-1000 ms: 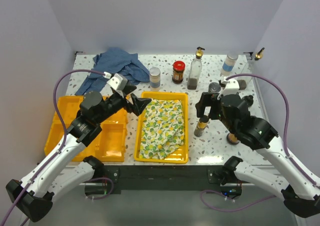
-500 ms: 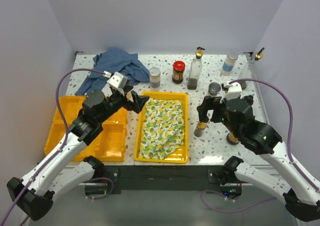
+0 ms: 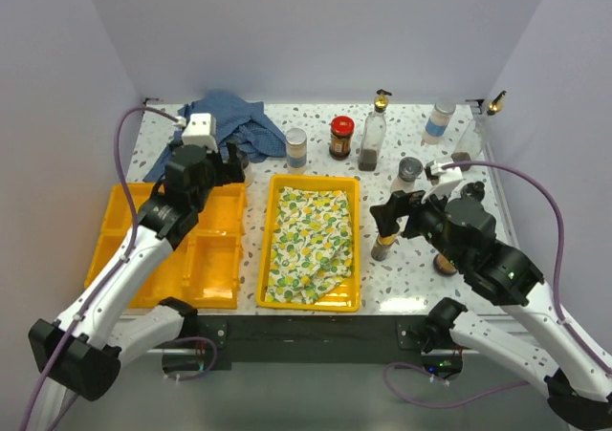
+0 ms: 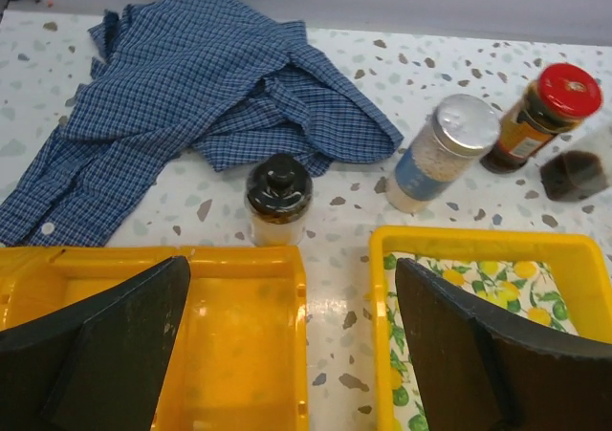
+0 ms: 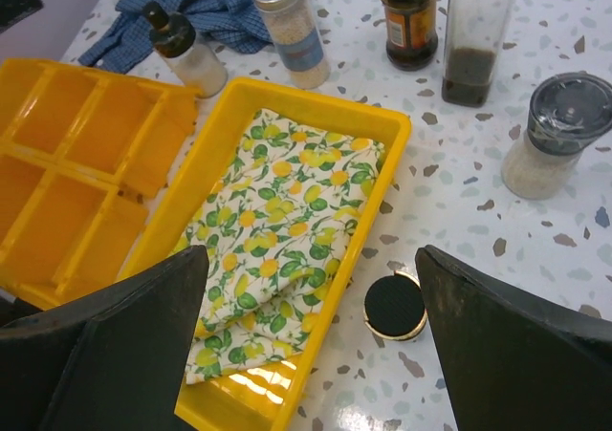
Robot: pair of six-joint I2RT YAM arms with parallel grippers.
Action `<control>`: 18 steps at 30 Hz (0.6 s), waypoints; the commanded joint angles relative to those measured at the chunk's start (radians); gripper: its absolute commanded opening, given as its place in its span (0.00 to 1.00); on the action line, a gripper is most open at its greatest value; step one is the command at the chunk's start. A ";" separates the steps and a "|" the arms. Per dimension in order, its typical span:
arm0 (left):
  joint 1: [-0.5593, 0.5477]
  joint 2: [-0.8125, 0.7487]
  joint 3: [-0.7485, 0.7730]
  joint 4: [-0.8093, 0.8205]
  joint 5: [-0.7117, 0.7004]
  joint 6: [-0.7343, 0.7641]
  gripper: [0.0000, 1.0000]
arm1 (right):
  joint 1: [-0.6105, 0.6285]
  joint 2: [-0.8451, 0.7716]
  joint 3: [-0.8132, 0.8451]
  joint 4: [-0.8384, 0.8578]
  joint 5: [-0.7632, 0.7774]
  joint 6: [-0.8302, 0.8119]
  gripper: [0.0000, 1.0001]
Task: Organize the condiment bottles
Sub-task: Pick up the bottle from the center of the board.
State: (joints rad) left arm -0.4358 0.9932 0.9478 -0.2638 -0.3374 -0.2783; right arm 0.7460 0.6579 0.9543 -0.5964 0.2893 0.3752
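Note:
The condiment bottles stand along the back of the table: a grey-capped shaker (image 3: 296, 147), a red-lidded dark jar (image 3: 341, 137), a clear bottle with a gold pourer (image 3: 373, 133), a blue-labelled white bottle (image 3: 439, 122) and a grey-capped grinder (image 3: 408, 173). A small black-stoppered bottle (image 4: 278, 198) stands by the blue shirt, just beyond my left gripper (image 4: 294, 270), which is open and empty. My right gripper (image 5: 314, 259) is open and empty above a black-capped, gold-rimmed bottle (image 5: 395, 307), which also shows in the top view (image 3: 382, 247).
A divided yellow tray (image 3: 124, 249) sits at the left. A second yellow tray (image 3: 356, 249) holds the lemon-print cloth (image 3: 311, 240). A blue checked shirt (image 3: 225, 116) lies at the back left. A brown jar (image 3: 446, 263) is partly hidden under my right arm.
My left arm has swung left and back, from over the lemon-cloth tray to the divided tray's back corner. My right gripper has shifted slightly toward the black-capped bottle. Both stay open.

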 commanded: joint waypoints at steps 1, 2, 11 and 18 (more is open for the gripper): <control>0.124 0.128 0.112 -0.052 0.128 -0.055 0.99 | 0.001 -0.003 -0.002 0.084 -0.062 -0.056 0.94; 0.134 0.152 0.126 -0.054 0.138 -0.055 0.99 | 0.001 -0.004 -0.002 0.081 -0.062 -0.061 0.94; 0.152 0.424 0.259 -0.057 0.222 -0.003 0.96 | 0.001 -0.035 -0.054 0.122 -0.105 -0.059 0.94; 0.152 0.550 0.301 -0.060 0.117 -0.024 0.90 | 0.000 -0.043 -0.072 0.127 -0.124 -0.052 0.94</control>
State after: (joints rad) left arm -0.2928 1.5028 1.1866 -0.3351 -0.1684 -0.2993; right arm 0.7460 0.6250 0.8886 -0.5213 0.1890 0.3313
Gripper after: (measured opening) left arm 0.911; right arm 0.938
